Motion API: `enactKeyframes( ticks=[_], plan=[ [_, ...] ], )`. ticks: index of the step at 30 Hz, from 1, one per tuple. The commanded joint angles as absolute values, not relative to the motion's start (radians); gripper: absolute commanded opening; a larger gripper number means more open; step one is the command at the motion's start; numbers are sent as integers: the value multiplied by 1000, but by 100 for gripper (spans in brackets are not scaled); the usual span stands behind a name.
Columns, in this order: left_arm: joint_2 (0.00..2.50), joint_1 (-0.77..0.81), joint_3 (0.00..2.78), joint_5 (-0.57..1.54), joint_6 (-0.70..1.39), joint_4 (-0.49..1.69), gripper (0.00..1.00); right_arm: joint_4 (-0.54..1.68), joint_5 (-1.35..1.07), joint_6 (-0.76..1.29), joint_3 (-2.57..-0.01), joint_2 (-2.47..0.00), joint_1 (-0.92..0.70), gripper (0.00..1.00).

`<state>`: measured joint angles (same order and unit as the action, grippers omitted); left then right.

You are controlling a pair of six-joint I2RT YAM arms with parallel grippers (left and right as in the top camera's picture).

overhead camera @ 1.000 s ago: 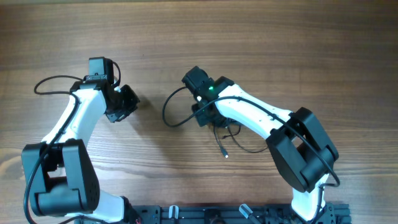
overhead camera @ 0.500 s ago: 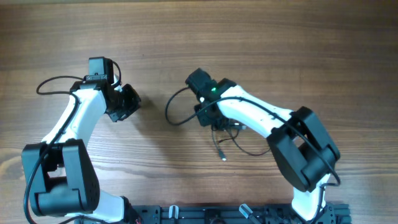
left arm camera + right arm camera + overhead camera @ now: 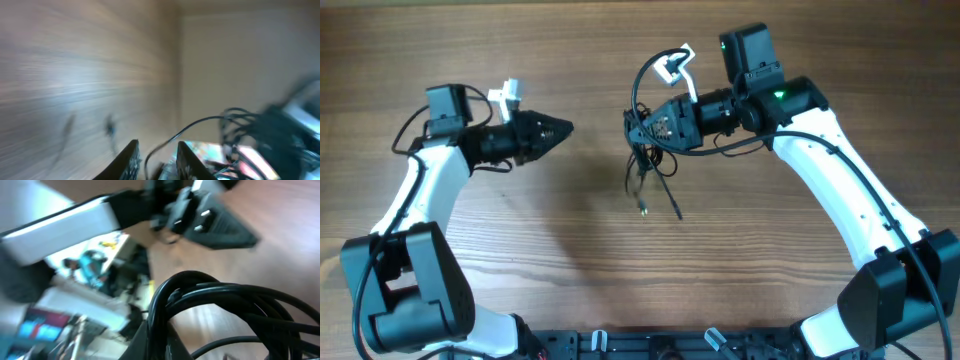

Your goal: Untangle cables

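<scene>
With the right pincer pinching the cable bundle above the worktop's 12 o'clock, bring the left pincer, spread unclear, from 9 o'clock onto one dangling strand.

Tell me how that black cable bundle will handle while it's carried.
Probably floppy: the cable bundle droops from the right pincer, with its loose ends straggling apart. It is likely light, since one pincer alone seems to carry it. It may snag rather than slide free, because the right wrist view shows several strands looped together.
</scene>
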<state>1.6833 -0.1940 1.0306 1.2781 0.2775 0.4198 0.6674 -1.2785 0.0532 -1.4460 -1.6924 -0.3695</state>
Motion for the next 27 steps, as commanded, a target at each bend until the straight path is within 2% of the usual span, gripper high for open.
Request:
enactKeyframes(
  ticks=[1,4,13,17,20,22,25,26,27],
  plan=[
    [1681,-198,1034,1577,269,353,27,657,-1481,0,-1451,-1696,-367,4],
    [1681,-178,1034,1577,281,350,28,589,-1600,14,-1451,-1696,-367,4],
    [1663,-68,1034,1577,323,213,26,464,-1595,280,-1451,-1702,-367,4],
    [1629,-29,1035,1577,548,65,25,377,-1586,375,-1451,-1702,-367,4],
    [1629,16,1034,1577,723,67,12,330,-1514,480,-1451,-1702,-367,4],
    [1629,43,1034,1576,803,62,10,329,-1370,546,-1451,-1702,-367,4],
    [1629,42,1034,1577,851,38,15,330,-1240,562,-1451,-1702,-366,4],
    [1629,42,1034,1576,876,27,24,330,-1206,569,-1451,-1702,-366,4],
    [1629,42,1034,1577,900,12,28,330,-1180,569,-1451,-1702,-366,4]
  ],
)
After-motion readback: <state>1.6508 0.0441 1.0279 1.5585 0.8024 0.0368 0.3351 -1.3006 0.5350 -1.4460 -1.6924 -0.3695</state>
